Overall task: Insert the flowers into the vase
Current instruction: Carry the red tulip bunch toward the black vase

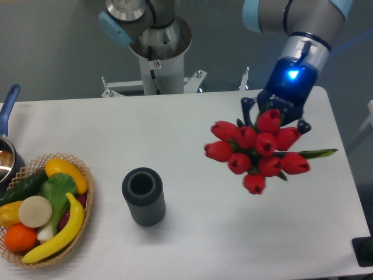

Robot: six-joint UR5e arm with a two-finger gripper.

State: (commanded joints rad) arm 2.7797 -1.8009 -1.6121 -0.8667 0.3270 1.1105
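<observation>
Flowers (256,147) in hand (274,116), above table (192,125)

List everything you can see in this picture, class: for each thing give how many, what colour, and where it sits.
flowers: one bunch of tulips, red with green leaf, held above the table's right half
vase: one, dark grey, upright, left of centre
wicker basket: one, tan, front left, holding fruit and vegetables
banana: one, yellow, in the basket
orange: one, orange, basket's front
pot: one, blue handle, left edge, partly cut off
table: one, white
robot base: one, grey, behind the table
gripper: one, black, shut on the flowers' stems
</observation>
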